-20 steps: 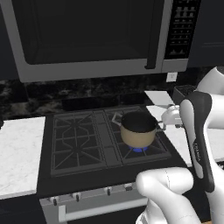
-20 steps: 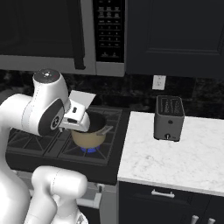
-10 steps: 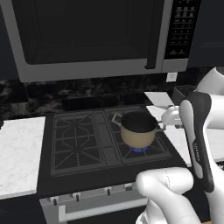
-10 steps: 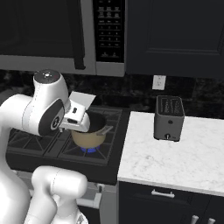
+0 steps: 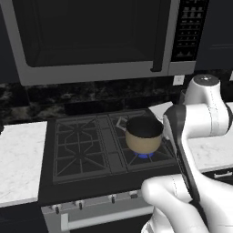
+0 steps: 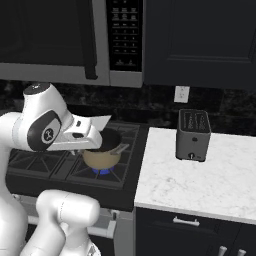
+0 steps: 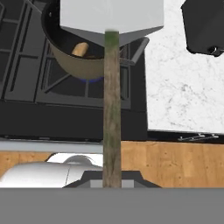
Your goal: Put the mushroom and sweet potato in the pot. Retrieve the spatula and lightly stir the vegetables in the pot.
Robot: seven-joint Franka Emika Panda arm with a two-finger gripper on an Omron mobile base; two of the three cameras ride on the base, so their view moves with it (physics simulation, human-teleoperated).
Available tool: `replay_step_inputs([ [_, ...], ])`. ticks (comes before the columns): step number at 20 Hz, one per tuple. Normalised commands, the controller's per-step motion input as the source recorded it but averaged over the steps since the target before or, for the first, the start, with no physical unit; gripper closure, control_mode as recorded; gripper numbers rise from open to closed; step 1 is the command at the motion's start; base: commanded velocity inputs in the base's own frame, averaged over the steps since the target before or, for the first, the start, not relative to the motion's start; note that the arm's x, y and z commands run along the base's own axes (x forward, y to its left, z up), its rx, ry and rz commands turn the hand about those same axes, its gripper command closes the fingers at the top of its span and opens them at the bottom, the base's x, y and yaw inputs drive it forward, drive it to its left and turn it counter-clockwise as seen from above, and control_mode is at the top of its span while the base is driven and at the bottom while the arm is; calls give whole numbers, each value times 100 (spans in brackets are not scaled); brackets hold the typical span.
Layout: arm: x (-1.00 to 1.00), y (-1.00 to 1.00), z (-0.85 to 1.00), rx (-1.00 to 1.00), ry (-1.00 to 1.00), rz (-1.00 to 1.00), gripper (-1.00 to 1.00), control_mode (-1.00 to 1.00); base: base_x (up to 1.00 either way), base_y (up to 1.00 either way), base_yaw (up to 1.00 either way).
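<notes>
Dark kitchen: black gas stove (image 5: 86, 150) under a steel microwave (image 5: 91, 41), white marble counter (image 6: 200, 175) to its right with a boxy metal toaster (image 6: 192, 134). The pot (image 5: 144, 136), tan with a dark rim and interior, sits on the front right burner over a blue flame. The gripper (image 7: 112, 181) is clamped shut on the spatula (image 7: 112, 109), handle running straight up the hand view, flat pale grey blade poised over the pot's far side, so it looks staged for stirring. The handle is thin, straight and wood-toned. The sweet potato (image 7: 79, 49), orange-brown and tapered, lies inside the pot, and a dark lump beside it is probably the mushroom (image 7: 91, 55), mostly hidden by the blade. Next step, I'd judge: lower the blade and stir.
</notes>
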Motion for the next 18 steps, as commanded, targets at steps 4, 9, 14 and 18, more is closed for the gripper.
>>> replay_step_inputs([
  [4, 0, 0, 0, -3, 0, 0, 100, -100, 0, 0, 0],
  [9, 6, 0, 0, 0, 0, 0, 100, -100, 0, 0, 0],
  [14, 11, 0, 0, 0, 0, -1, 100, -100, 0, 0, 0],
  [18, 15, -4, 0, -1, 0, -1, 100, -100, 0, 0, 0],
])
